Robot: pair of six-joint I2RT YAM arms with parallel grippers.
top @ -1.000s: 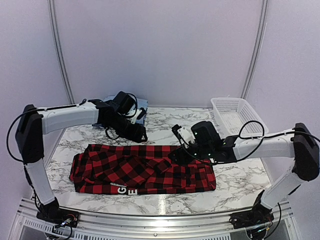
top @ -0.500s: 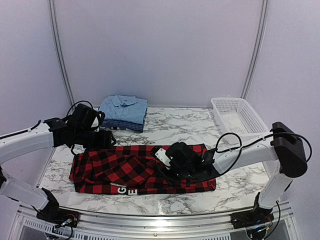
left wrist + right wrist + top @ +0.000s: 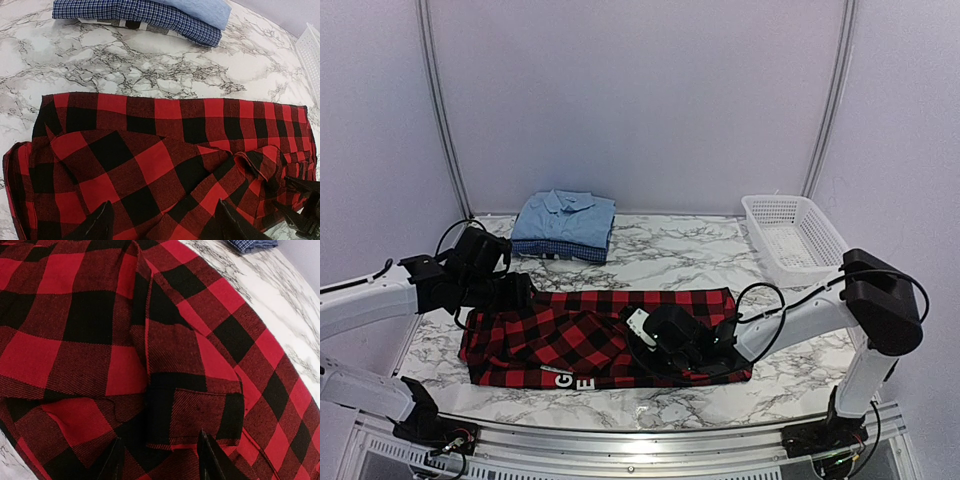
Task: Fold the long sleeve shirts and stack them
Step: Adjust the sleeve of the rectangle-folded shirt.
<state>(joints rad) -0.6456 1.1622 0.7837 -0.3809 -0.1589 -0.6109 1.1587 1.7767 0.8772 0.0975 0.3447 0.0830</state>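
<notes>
The red-and-black plaid shirt point(image 3: 590, 335) lies spread across the front of the table, with white letters point(image 3: 571, 381) at its near hem. It also fills the left wrist view point(image 3: 150, 150) and the right wrist view point(image 3: 90, 330). The light blue shirt point(image 3: 565, 215) lies folded on the dark blue checked one point(image 3: 560, 250) at the back left. My left gripper point(image 3: 518, 292) hovers open over the plaid shirt's left part point(image 3: 162, 227). My right gripper point(image 3: 642, 340) is down on the shirt's middle, open, and its fingers straddle a sleeve cuff point(image 3: 197, 412).
A white mesh basket point(image 3: 795, 235) stands at the back right corner. Bare marble table point(image 3: 670, 250) shows between the plaid shirt and the folded stack. The right arm's forearm lies low over the shirt's right end.
My left gripper swung left to above the plaid shirt's left end. My right gripper moved left, dropped onto the shirt's middle, and its jaws narrowed.
</notes>
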